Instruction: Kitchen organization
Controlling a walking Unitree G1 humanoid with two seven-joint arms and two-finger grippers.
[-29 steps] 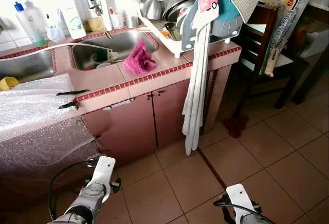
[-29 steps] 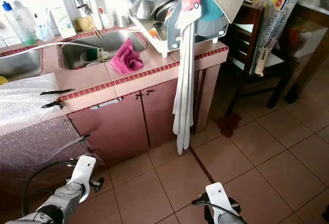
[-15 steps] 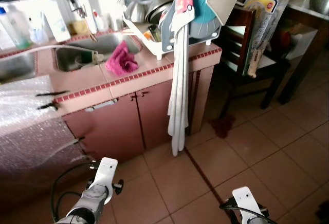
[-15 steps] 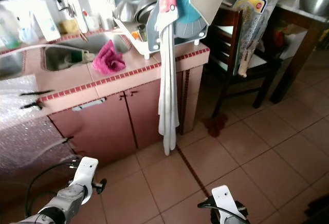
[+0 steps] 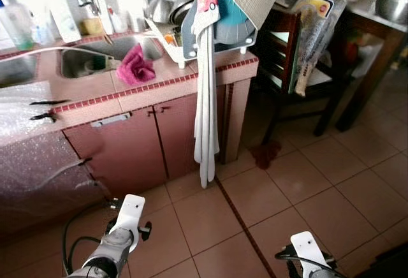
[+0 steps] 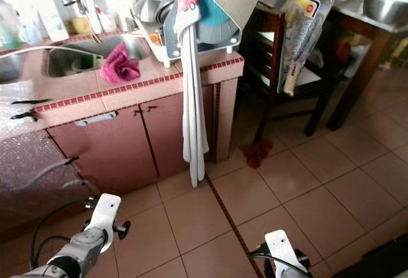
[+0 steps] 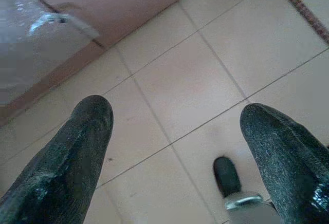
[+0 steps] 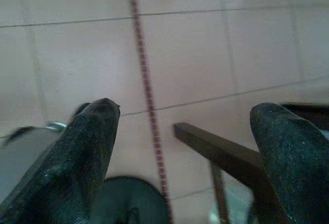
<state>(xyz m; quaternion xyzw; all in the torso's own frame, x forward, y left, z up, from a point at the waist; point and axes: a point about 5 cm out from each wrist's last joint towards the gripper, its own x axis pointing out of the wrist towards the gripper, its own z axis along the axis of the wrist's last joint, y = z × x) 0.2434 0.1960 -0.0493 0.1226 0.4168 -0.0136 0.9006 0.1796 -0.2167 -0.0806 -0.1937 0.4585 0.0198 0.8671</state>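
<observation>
So the robot's turning to its right on the tan tile floor (image 5: 331, 195) facing the pink tiled counter (image 5: 159, 87), both arms hanging low. Left gripper (image 7: 177, 131) has its fingers spread wide with nothing between them, just floor tiles and the foot of the cabinet below it. Right gripper (image 8: 185, 142) is the same, fingers apart and empty, over the dark red grout line. On the counter there's a magenta cloth (image 5: 135, 65) bunched just beside the sink (image 5: 89, 61), and a loaded dish rack (image 5: 191, 23) at the counter's end with white towels (image 5: 205, 118) hanging down the cabinet front. A dark wooden chair (image 5: 299, 67) sits just past the counter.
</observation>
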